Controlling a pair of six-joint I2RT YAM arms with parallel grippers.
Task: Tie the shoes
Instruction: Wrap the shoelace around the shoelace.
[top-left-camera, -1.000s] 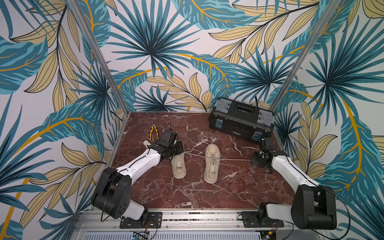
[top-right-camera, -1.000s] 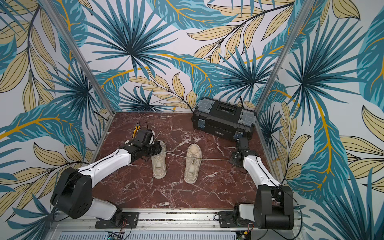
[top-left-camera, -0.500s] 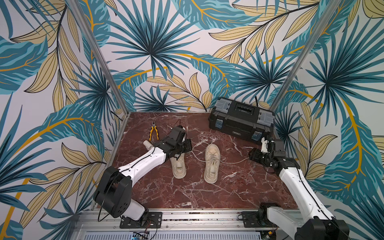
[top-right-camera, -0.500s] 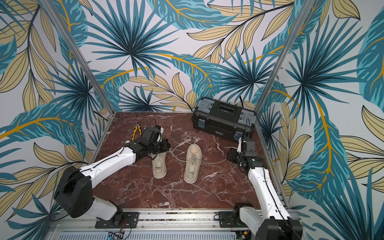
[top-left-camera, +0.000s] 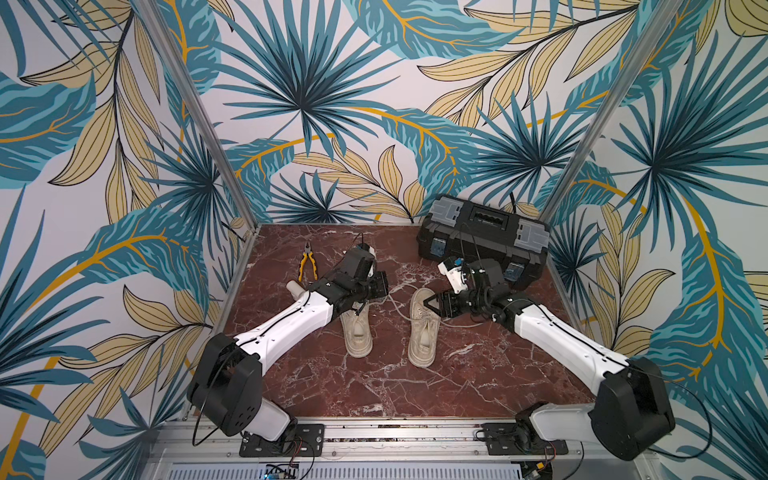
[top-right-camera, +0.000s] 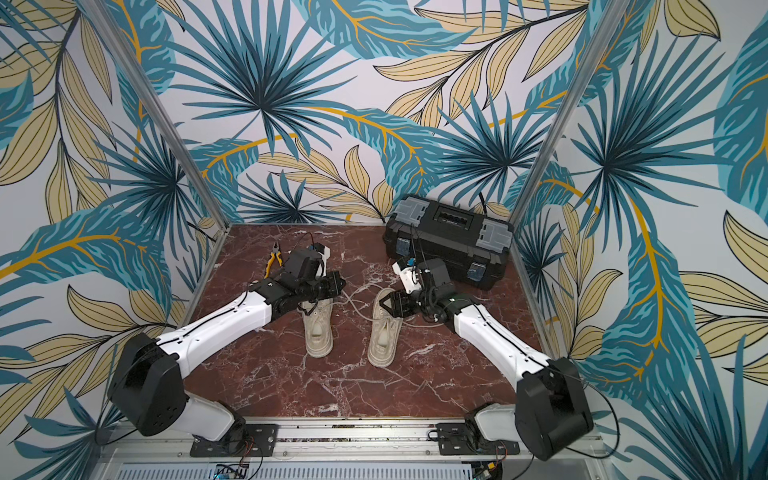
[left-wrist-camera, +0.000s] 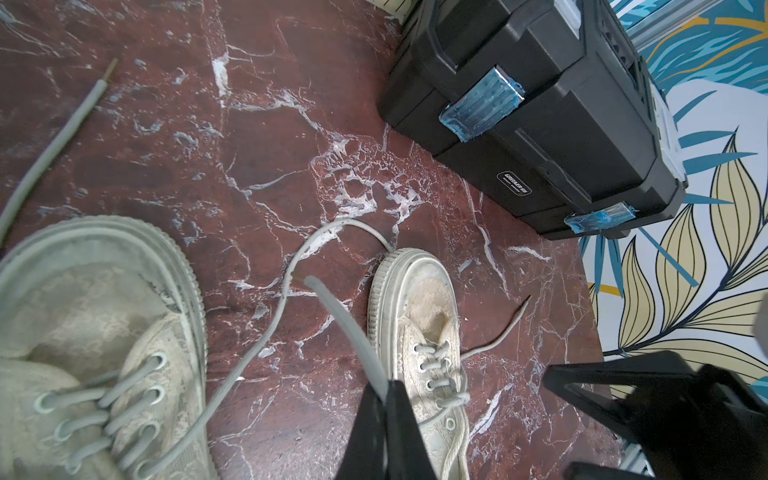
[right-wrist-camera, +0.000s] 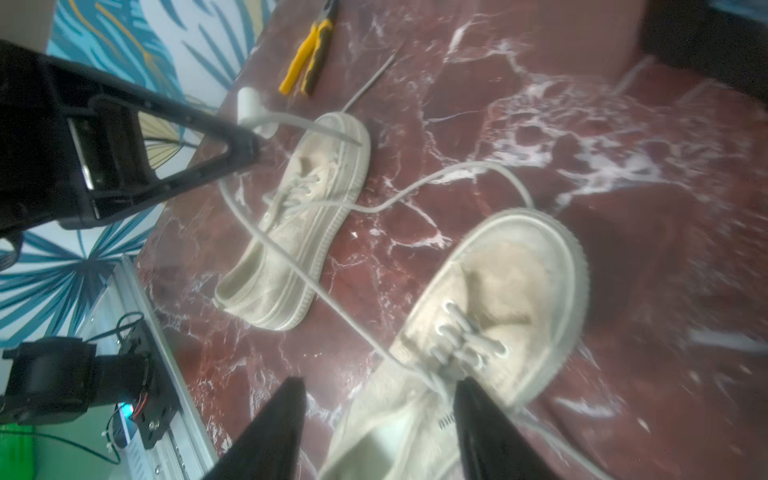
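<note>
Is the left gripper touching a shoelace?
Touching. The left wrist view shows the left gripper shut on a lace, which sticks out between its closed jaws.

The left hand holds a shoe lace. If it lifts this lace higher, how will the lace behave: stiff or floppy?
Probably floppy: the lace runs in a slack curve from the left hand to the shoe. Likely light, being thin. It could slip out, since only a short end passes the pinch.

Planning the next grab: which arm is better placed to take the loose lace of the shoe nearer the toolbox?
Right, probably. The right gripper hangs open over that shoe, near its loose lace; the left gripper is shut on the other lace.
</note>
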